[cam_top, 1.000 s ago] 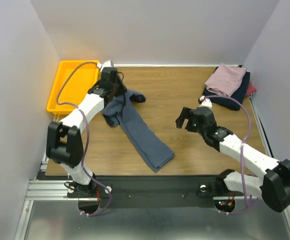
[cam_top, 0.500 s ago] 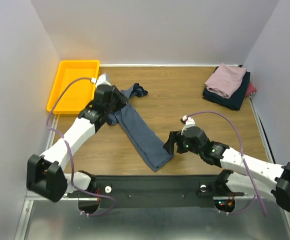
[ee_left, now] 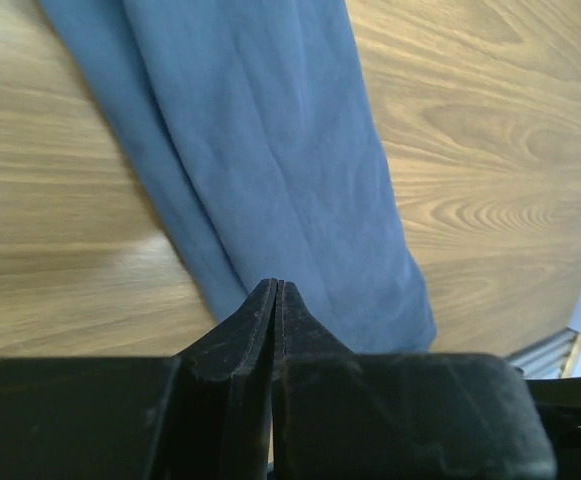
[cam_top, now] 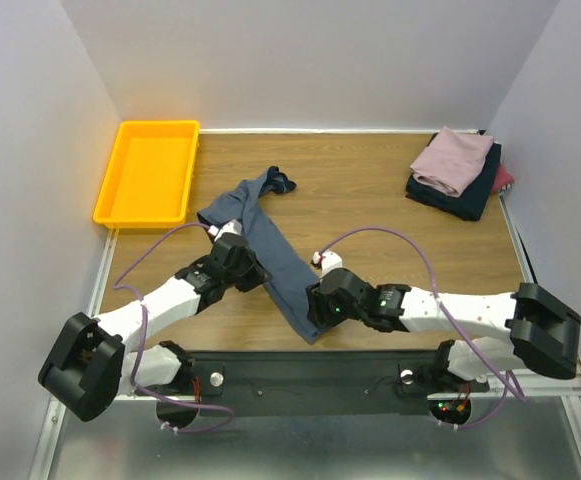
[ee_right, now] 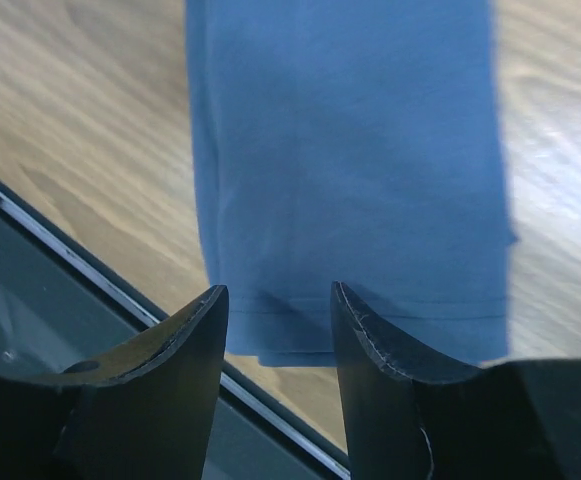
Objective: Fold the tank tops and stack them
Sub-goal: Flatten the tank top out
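slate-blue tank top [cam_top: 270, 250], hem hid under right tool [ee_right: 276, 290] w/ jaws apart; left tool [ee_left: 275, 286] tips together.

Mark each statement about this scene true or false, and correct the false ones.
1. The blue top lies as a long strip on the table. True.
2. A top lies in the tray. False: no cloth is in it.
3. The pink top is uppermost on the stack at the far right. True.
4. The right gripper is shut. False: its jaws stand apart over the blue top's near end.
5. The left gripper is wide open. False: its jaws are closed together at the blue top's edge.
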### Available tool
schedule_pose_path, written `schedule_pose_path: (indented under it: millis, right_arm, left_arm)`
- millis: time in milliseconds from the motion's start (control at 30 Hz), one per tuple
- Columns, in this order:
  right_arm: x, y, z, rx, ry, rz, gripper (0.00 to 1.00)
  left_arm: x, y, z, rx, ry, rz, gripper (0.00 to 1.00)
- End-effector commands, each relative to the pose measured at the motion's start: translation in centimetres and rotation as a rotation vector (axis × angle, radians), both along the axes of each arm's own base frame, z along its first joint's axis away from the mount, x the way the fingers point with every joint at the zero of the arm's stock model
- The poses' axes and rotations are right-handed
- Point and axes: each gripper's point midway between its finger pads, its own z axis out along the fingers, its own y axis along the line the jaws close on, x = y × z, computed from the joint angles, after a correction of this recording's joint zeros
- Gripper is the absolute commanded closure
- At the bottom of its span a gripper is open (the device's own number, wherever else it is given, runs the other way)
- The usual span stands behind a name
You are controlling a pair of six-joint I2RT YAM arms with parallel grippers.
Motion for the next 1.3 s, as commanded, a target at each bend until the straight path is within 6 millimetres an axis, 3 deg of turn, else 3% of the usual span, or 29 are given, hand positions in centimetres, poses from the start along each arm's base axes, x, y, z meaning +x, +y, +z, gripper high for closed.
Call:
schedule_pose_path:
  millis: [0, 167, 400, 633, 800, 933, 1033, 1267]
  right_arm:
    - [-0.3, 1.8, 0.8, -0.018, -0.034, 0.036, 0.49]
    - [0.0, 1.8, -0.6, -0.096, -0.032, 0.025, 0.48]
    - [0.5, 1.3, -1.5, -0.158, -0.033, -0.003, 0.50]
    - [1.0, 1.4, -1.2, -0.161, -0.045, -0.029, 0.87]
    - [2.2, 0.9, 0.7, -0.163, -0.097, -0.094, 0.95]
    - [3.5, 0.8, 4.7, -0.115, -0.161, -0.153, 0.96]
    - [4.6, 0.3, 6.4, -0.122, -0.197, -0.194, 0.95]
    - [7.7, -1.9, 7.3, -0.211, -0.263, -0.313, 0.95]
  left_arm:
    - [-0.8, -2.0, 0.6, -0.100, -0.017, -0.028, 0.87]
    - [-2.6, -2.9, -1.2, -0.116, 0.034, -0.069, 0.84]
    - [-3.4, -3.3, -2.2, -0.116, 0.056, -0.087, 0.80]
    - [-3.7, -3.5, -2.2, -0.118, 0.046, -0.117, 0.72]
    - [-4.1, -3.4, -2.4, -0.120, 0.045, -0.139, 0.72]
    - [-4.8, -3.5, -2.7, -0.115, 0.048, -0.179, 0.76]
    - [-5.1, -3.6, -2.9, -0.108, 0.045, -0.202, 0.77]
    - [-5.7, -5.0, -2.4, -0.124, 0.011, -0.284, 0.62]
